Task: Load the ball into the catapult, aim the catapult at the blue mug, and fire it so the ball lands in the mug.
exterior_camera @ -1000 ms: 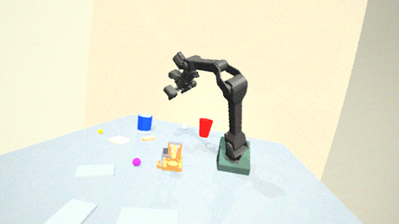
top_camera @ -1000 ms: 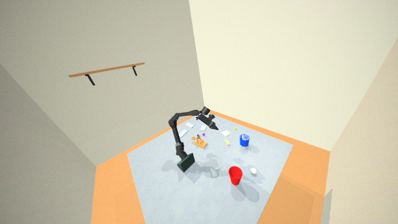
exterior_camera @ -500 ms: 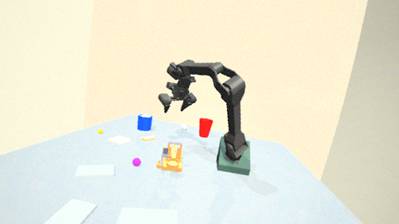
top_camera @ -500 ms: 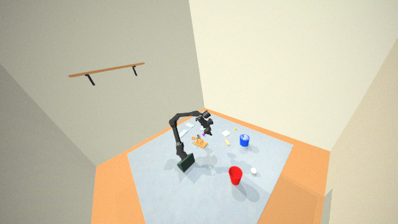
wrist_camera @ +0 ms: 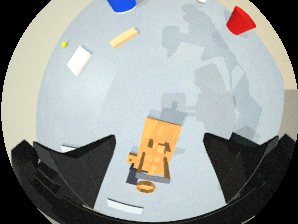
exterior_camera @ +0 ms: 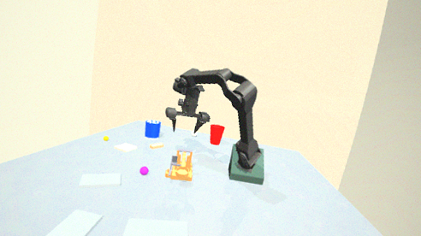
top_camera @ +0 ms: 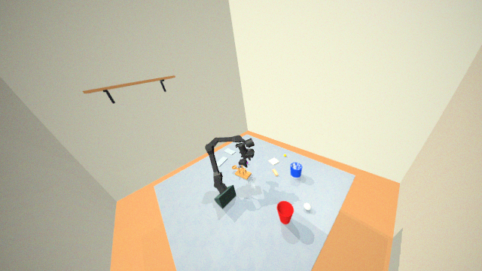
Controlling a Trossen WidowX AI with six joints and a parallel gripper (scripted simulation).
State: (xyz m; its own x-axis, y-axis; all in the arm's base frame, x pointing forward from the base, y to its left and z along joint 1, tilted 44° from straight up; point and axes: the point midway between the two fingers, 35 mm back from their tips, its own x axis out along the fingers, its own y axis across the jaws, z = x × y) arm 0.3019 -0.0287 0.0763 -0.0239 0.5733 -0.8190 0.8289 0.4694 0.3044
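Note:
The orange catapult [top_camera: 246, 175] [exterior_camera: 182, 172] [wrist_camera: 162, 131] stands on the table, its cup end nearest the exterior camera. A purple ball [exterior_camera: 144, 171] lies beside it; the wrist view does not show this ball. The blue mug [top_camera: 296, 171] [exterior_camera: 152, 129] [wrist_camera: 121, 4] stands upright farther off, cut by the top edge of the wrist view. My gripper [exterior_camera: 184, 132] [wrist_camera: 159, 136] is open and empty. It points down, well above the table, with the catapult below and between the fingers in the wrist view.
A red cup [top_camera: 285, 212] [exterior_camera: 216, 135] [wrist_camera: 240, 21] stands near a white ball [top_camera: 307, 206]. A yellow ball [top_camera: 285, 155] [exterior_camera: 106, 139] [wrist_camera: 64, 44], a white tile [top_camera: 273, 161] [exterior_camera: 125, 147] [wrist_camera: 79, 60] and a tan block [top_camera: 275, 172] [exterior_camera: 157, 146] [wrist_camera: 124, 37] lie before the mug. Pale panels [exterior_camera: 100, 179] [exterior_camera: 156, 232] lie nearer the exterior camera.

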